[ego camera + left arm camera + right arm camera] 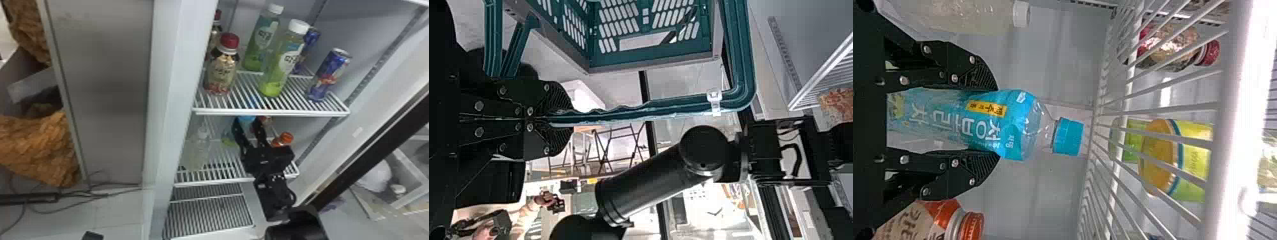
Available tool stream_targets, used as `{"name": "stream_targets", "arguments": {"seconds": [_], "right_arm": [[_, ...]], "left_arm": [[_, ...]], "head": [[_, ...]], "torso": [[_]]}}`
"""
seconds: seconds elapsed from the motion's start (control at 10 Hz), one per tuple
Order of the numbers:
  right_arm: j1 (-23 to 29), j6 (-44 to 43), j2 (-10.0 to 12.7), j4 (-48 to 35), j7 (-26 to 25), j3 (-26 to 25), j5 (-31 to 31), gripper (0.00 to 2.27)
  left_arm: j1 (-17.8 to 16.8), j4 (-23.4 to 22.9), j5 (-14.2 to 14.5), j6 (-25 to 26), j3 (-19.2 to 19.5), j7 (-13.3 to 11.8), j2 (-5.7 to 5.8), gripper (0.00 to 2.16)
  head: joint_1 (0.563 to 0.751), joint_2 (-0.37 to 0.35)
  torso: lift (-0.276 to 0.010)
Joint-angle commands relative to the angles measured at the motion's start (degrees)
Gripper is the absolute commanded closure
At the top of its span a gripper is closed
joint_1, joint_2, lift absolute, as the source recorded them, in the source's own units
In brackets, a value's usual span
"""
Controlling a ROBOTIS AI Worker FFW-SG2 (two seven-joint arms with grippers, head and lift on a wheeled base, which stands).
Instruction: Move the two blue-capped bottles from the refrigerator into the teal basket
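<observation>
Watching the right gripper (249,124), you see it clamped around a blue-capped bottle (1015,125), one finger against each side. The bottle is upright inside the refrigerator (172,79), beneath the upper shelf (271,112); you can't tell whether its base touches the rack below. An orange-capped bottle (282,139) sits to its right, a cloudy white-capped one (198,150) to its left. Your left gripper (551,120) is closed on the handle of the teal basket (654,59).
</observation>
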Motion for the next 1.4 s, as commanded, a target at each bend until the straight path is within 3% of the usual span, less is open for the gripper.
{"name": "stream_targets", "arguments": {"seconds": [0.0, 0.8, 1.3], "right_arm": [[2.88, 1.13, 0.0, -3.49, 0.44, -0.84, -0.07, 0.77], [19.33, 6.19, 0.09, -23.04, 4.83, -4.27, -2.18, 0.76], [30.44, 11.53, 1.67, -38.08, 9.67, -7.52, -3.77, 0.76]], "left_arm": [[0.02, 0.0, 0.01, 0.03, 0.03, 0.0, 0.01, 1.2], [0.3, 0.0, 0.01, 0.03, 0.3, 0.0, 0.18, 1.2], [0.44, 0.0, 0.01, 0.03, 0.47, 0.0, 0.18, 1.2]], "head": [[0.695, -0.35], [0.695, -0.35], [0.695, -0.35]], "torso": [[-0.145], [-0.145], [-0.145]]}}
